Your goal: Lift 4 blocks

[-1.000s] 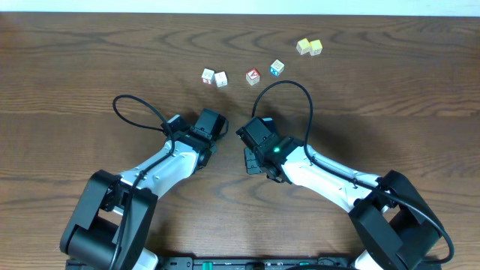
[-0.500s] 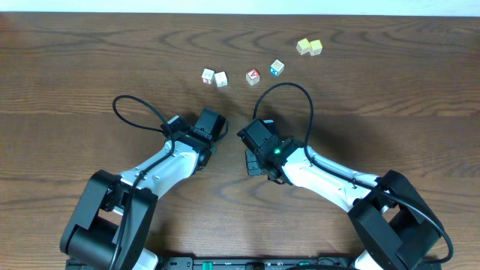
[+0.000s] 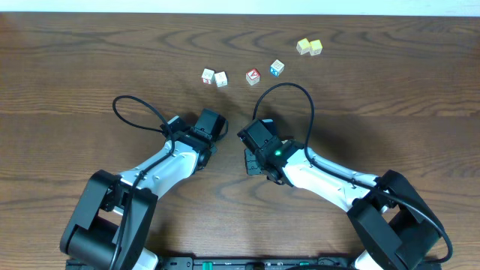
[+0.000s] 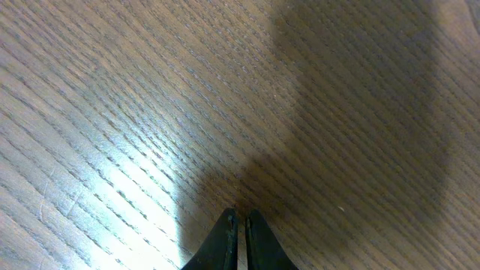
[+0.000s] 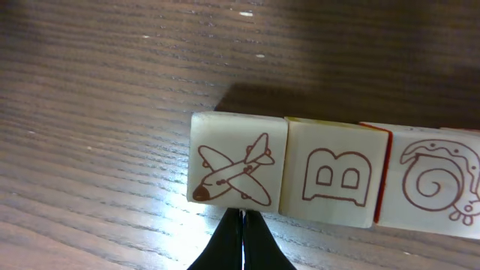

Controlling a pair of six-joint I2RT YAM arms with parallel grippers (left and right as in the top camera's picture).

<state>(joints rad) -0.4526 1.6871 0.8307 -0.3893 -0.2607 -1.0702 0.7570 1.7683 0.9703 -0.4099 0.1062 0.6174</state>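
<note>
The left pincer (image 4: 241, 225) is shut tight and empty, its tips over bare brown counter (image 4: 112, 112). The right pincer (image 5: 241, 225) is shut and empty too, its tips just beside the bottom edge of the plane block (image 5: 237, 169), a white cube with a little plane drawn on it; side by side to its right sit the B block (image 5: 334, 174), with a big letter B, and the snail block (image 5: 435, 184). Far back on the counter lie six more little cubes (image 3: 253, 76), well apart from both pincers.
</note>
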